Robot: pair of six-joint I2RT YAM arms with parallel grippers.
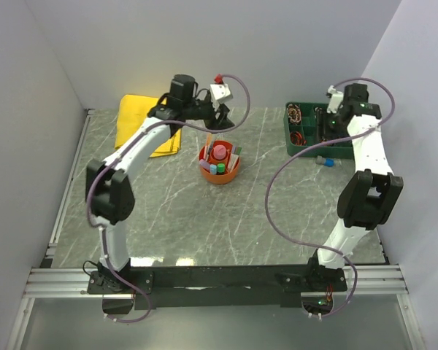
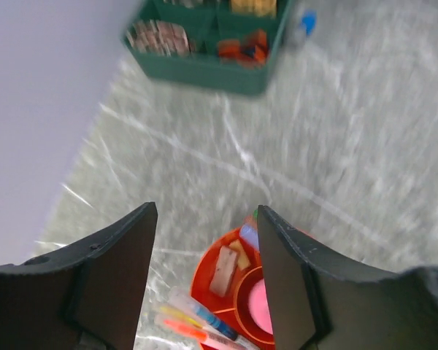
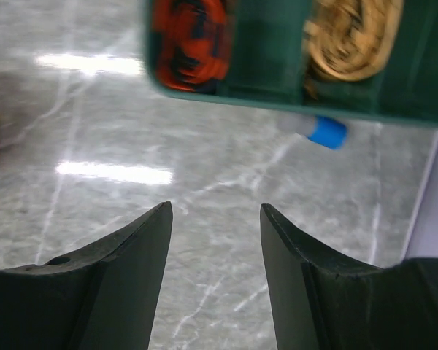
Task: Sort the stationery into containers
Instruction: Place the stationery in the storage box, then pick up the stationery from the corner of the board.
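Top camera looks down from high behind. Left wrist view, above the orange bowl [image 2: 203, 273], faces the green tray [image 2: 204, 69]; right wrist view hangs close by it.

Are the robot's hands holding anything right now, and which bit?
No, nothing is held. The left gripper is open near the orange organiser, and the right gripper is open over the table by the green tray.

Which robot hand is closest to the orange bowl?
The left gripper. It hangs open right by the orange bowl, while the right gripper is far off by the green tray.
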